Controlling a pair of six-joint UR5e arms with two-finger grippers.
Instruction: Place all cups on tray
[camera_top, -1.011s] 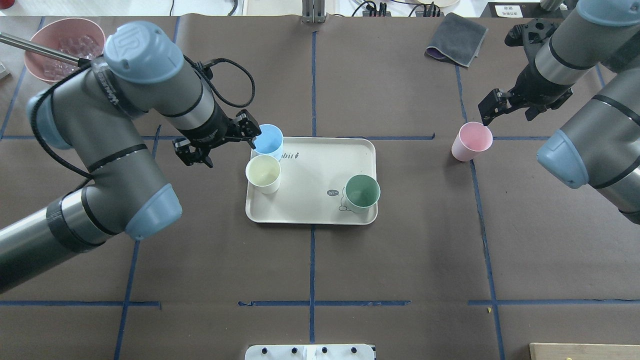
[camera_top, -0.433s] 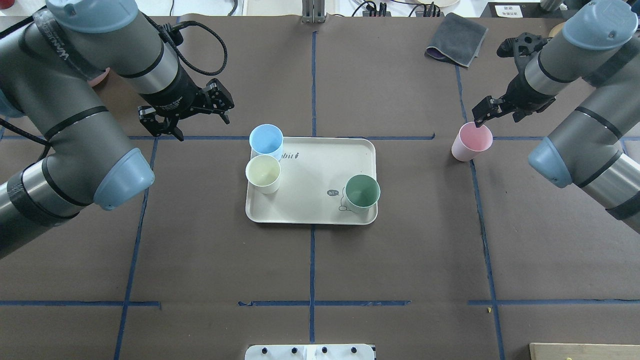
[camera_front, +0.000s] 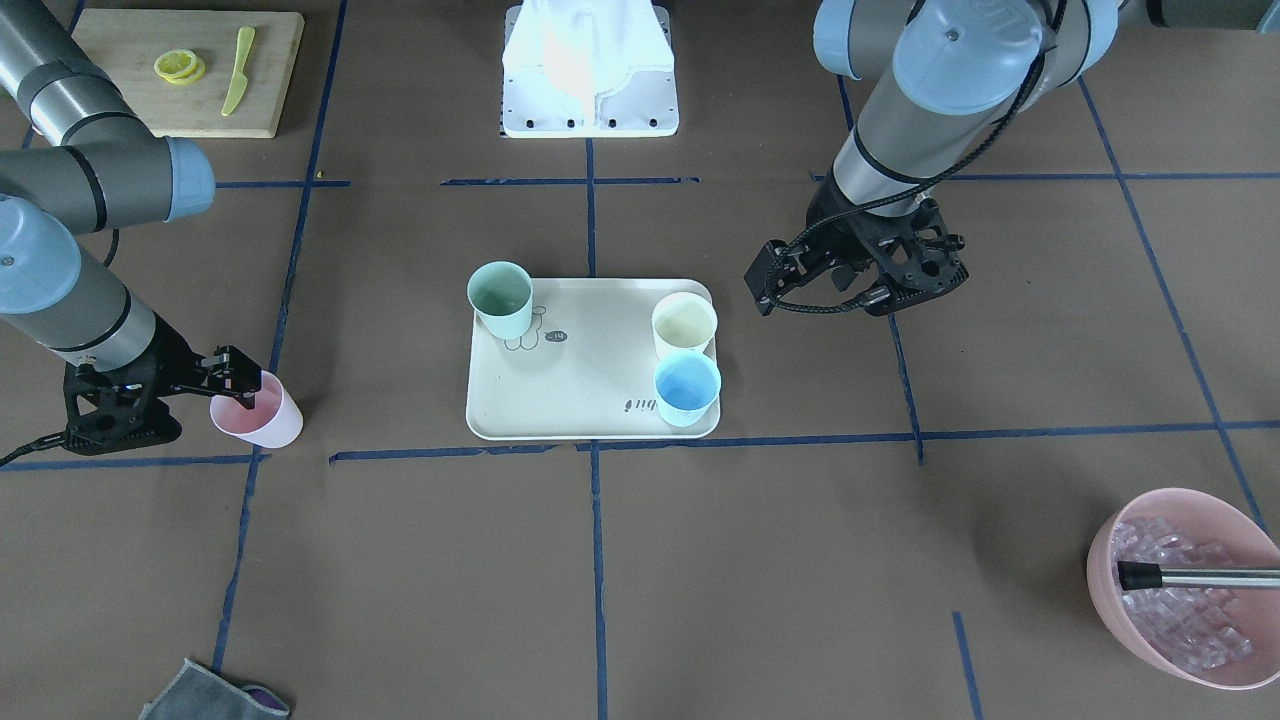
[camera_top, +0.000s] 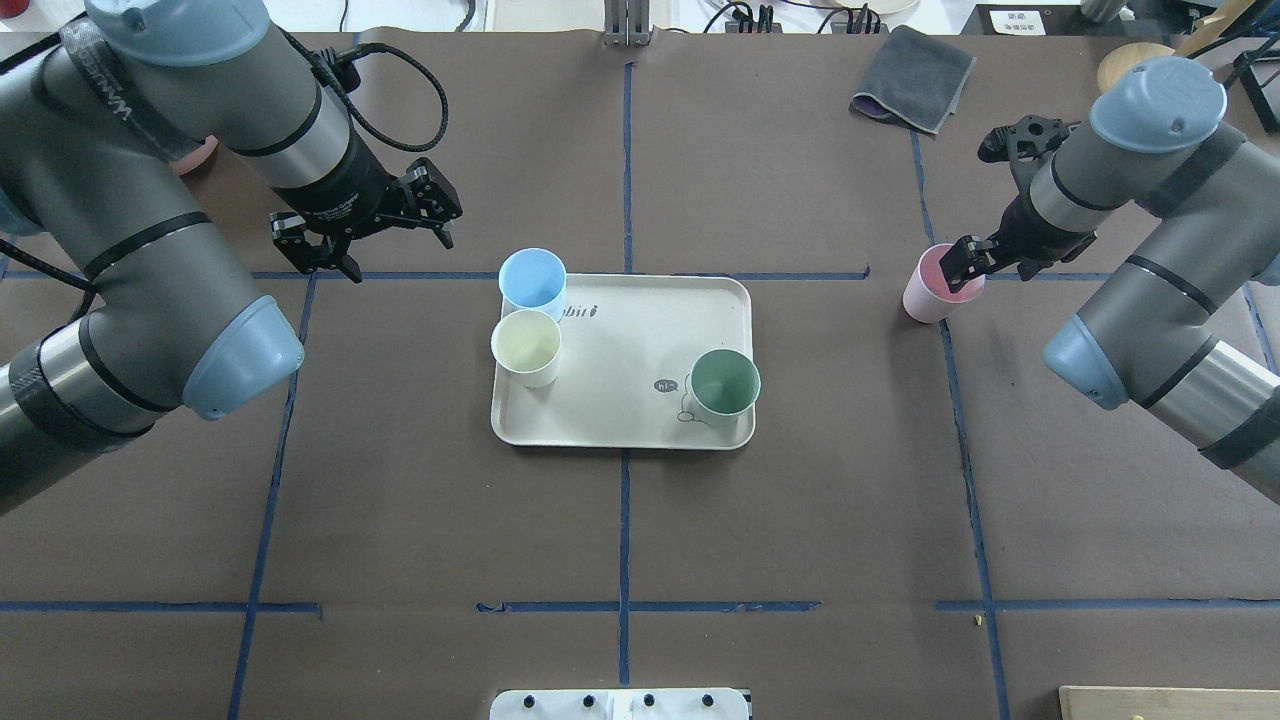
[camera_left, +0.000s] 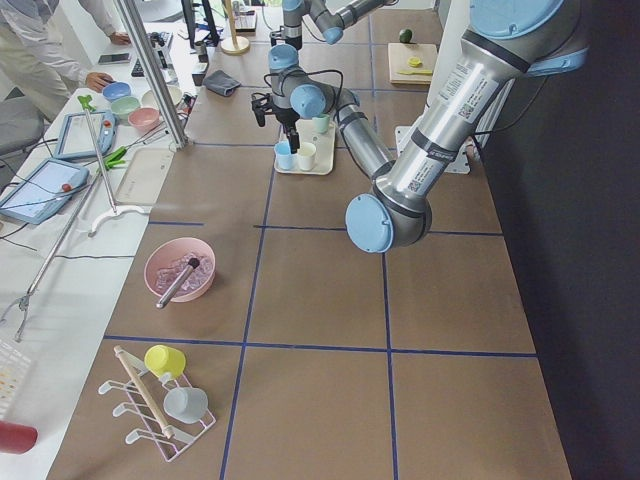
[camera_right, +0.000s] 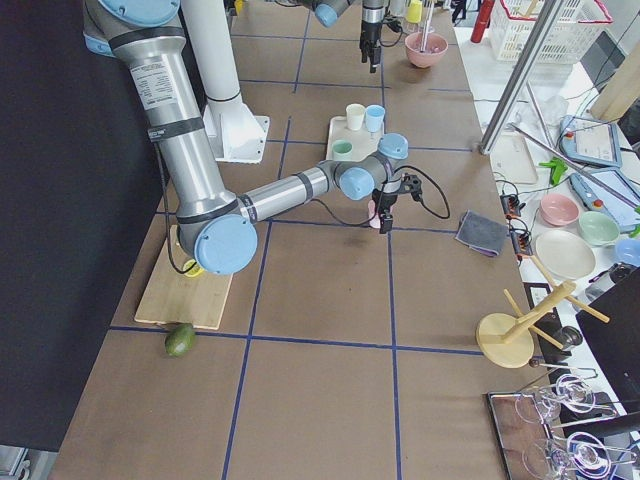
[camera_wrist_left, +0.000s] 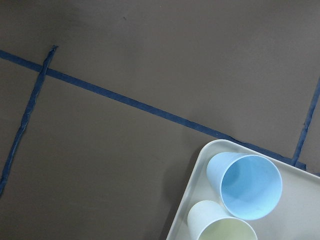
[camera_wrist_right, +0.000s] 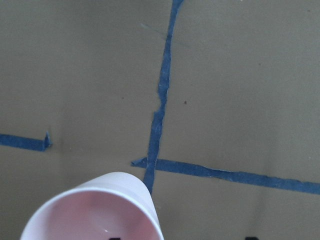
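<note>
Overhead exterior: green cup, cream cup and blue cup stand upright on the beige tray, at the table's middle. Pink cup stands toward the right edge, the right gripper spread astride its rim. Left gripper is spread and empty. Brown surface, blue tape lines.

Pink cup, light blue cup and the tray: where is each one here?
pink cup (camera_top: 922, 298), overhead exterior view, on its outer side wall.
light blue cup (camera_top: 532, 279), overhead exterior view, inside its open mouth.
tray (camera_top: 640, 345), overhead exterior view, on its bare middle floor.

You have a pale blue cup, cream cup, green cup, pink cup right of centre; beige bear-print tray
</note>
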